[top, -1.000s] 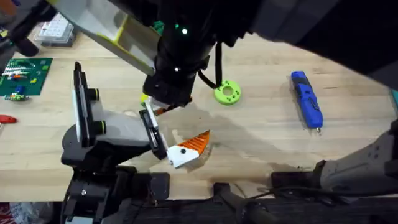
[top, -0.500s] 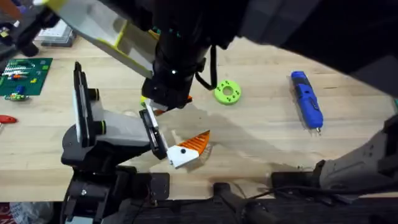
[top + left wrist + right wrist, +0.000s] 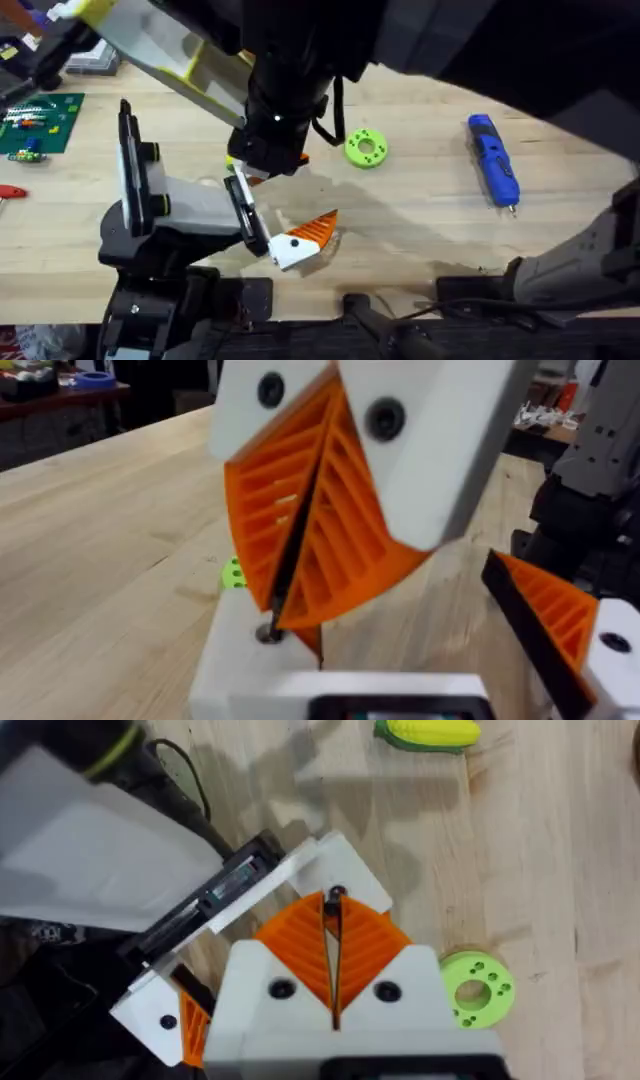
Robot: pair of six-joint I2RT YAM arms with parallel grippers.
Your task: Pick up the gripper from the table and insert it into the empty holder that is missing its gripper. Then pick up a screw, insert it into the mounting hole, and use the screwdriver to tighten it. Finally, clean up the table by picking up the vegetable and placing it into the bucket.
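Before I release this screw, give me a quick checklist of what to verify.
1. Grip: ok. The right gripper is shut on the screw.
2. Screw in the mounting hole: cannot tell. Its tip meets the white mount, but how deep it sits is hidden.
3. Part placement: cannot tell. The gripper sits at the end of the holder, but I cannot tell if it is fully seated.
4. Screwdriver: ok. It lies free on the table, apart from other things.
5. Cleanup: not ok. The vegetable is on the table, not yet in the bucket.
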